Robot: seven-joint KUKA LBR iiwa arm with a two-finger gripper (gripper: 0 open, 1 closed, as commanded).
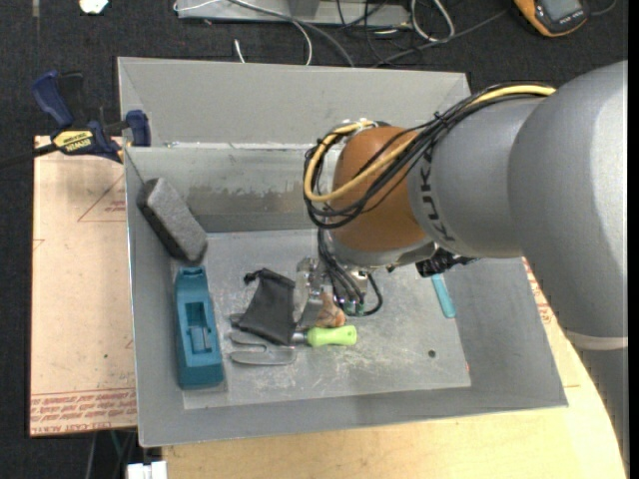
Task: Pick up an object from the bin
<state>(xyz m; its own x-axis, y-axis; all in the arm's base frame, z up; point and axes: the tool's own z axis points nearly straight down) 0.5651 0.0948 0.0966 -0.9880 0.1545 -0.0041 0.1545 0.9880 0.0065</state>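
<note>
My gripper (318, 295) hangs low in the middle of the bin, under the arm's orange cover. Just to its left lies a crumpled black pouch-like thing (265, 307), touching or nearly touching the gripper. Directly below the gripper lies a small tool with a light green handle (332, 336), its silvery metal fork end pointing left. The flat fork end lies under the black thing's lower edge. The cover and cables hide how the gripper stands on these things.
A blue tape-dispenser-shaped thing (197, 329) lies along the left wall. A dark grey foam block (172, 218) leans in the back left corner. A light blue pen (443, 295) lies at the right, partly under the arm.
</note>
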